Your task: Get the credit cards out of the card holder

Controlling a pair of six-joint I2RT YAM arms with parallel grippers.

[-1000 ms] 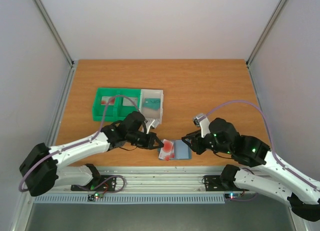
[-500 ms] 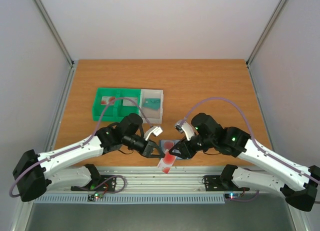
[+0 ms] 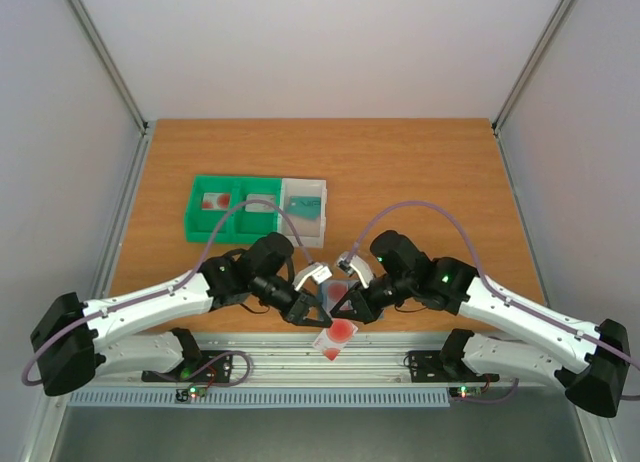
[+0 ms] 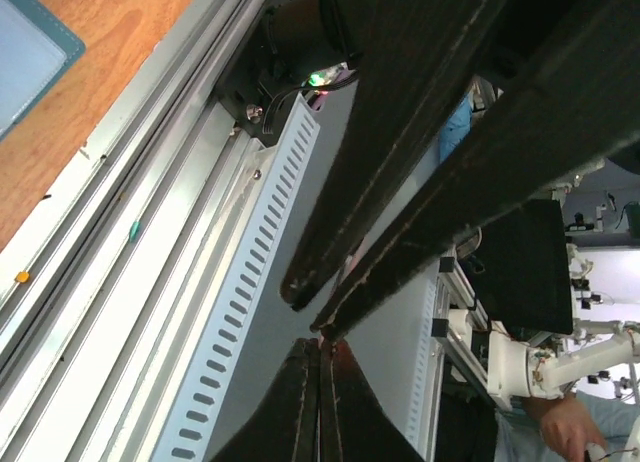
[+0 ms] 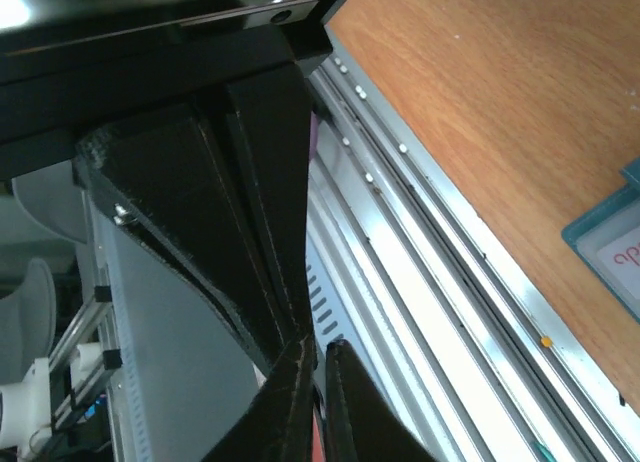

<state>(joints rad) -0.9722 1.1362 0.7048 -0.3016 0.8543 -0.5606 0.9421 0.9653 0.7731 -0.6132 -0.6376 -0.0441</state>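
Credit card [image 3: 338,333] now over the rail [image 3: 290,357], left gripper [image 3: 318,315] clamped on it, right gripper [image 3: 347,305] pinched shut alongside.

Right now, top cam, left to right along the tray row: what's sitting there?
Red-marked credit card in the green tray, left compartment → pale card in its right compartment → teal card in the white tray.

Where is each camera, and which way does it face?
Top external: above, behind the bases, looking down at the table; both arms, left gripper, right gripper.
Left wrist: on left arm, looking past own fingers toward the front rail.
Right wrist: same, on right arm.
Shared: wrist views both show rail and a teal-edged corner.
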